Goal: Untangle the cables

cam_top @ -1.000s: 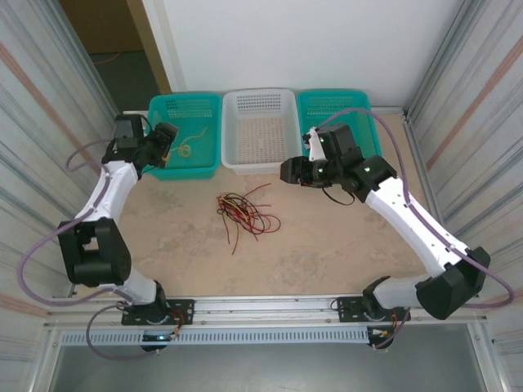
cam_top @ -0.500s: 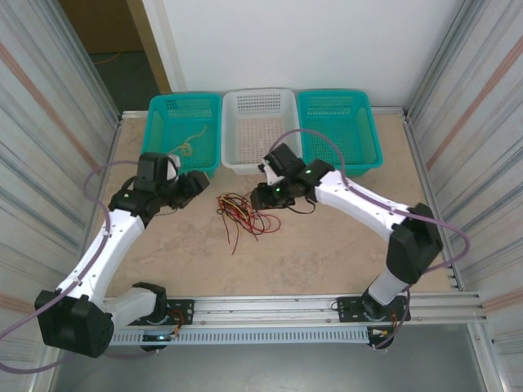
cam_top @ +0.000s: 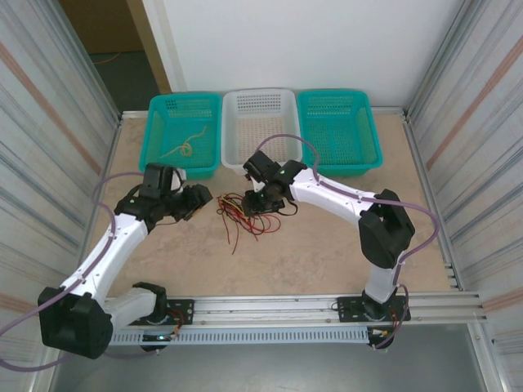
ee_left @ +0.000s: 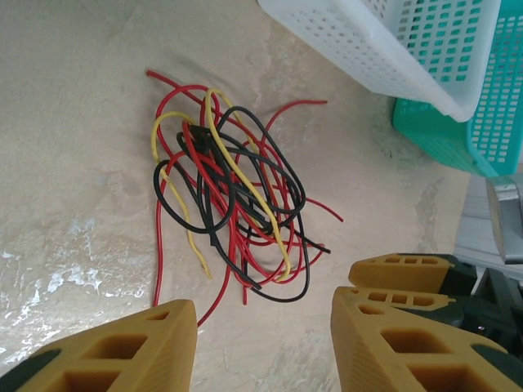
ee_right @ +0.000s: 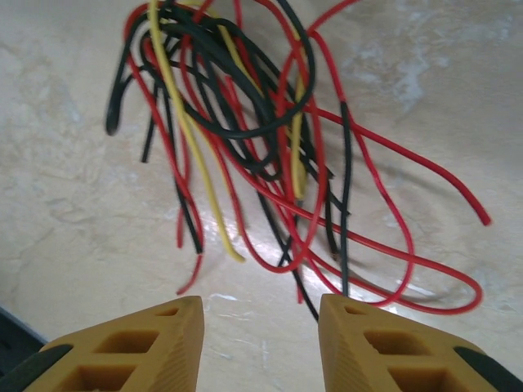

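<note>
Left pincer [cam_top: 198, 201] stands spread just left of the cables [cam_top: 245, 214], its yellow fingers [ee_left: 155, 343] apart with nothing between them. Right pincer [cam_top: 253, 201] is likewise spread at the far right edge of the tangle, low over the strands and gripping none. In its wrist view the strand ends reach just ahead of its fingers [ee_right: 147, 343]. The cables lie as one knotted heap of red, black and yellow strands on the table [cam_top: 327, 245], about mid-width, just near of the white basket [cam_top: 260, 122]. A few red loops trail toward the near side. A separate tan strand [cam_top: 184, 148] lies curled in the left teal basket [cam_top: 163, 114]. The right teal basket [cam_top: 339, 131] stands beside the white one, on its right.
</note>
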Controlling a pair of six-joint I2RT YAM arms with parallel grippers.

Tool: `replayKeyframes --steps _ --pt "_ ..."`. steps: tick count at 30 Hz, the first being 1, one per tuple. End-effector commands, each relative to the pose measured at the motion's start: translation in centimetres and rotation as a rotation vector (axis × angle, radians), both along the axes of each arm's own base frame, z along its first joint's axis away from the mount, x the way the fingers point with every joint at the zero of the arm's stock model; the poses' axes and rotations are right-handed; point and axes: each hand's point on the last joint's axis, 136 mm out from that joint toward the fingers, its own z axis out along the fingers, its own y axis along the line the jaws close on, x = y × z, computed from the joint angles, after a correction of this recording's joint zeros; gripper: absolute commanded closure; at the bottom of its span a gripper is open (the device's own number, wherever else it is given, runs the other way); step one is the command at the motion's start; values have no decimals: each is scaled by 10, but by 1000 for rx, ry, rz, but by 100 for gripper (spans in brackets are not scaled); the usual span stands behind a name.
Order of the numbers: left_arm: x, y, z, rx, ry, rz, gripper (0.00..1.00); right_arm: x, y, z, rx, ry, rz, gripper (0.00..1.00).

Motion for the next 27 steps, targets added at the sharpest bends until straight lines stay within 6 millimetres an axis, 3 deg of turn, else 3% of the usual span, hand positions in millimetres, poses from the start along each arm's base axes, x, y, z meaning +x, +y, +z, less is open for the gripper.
replayKeyframes --steps 1,4,11,14,20,27 --pt "-4 -8 -9 -16 25 -29 53 5 -16 -2 -95 -21 -2 59" --pt "-4 -11 -12 -23 28 -32 54 10 -22 -10 -105 2 -20 64" --pt "-3 -18 -16 -19 42 -54 54 21 -12 -25 -65 61 -27 67" --pt "-3 -19 -16 -18 45 -56 54 14 -11 -29 -79 85 -16 67" --pt "-2 -22 -20 -19 53 -62 54 -9 -28 -34 -96 112 -39 69" --pt "2 -31 -26 -14 68 -78 52 -24 -24 -50 -84 167 -27 72"
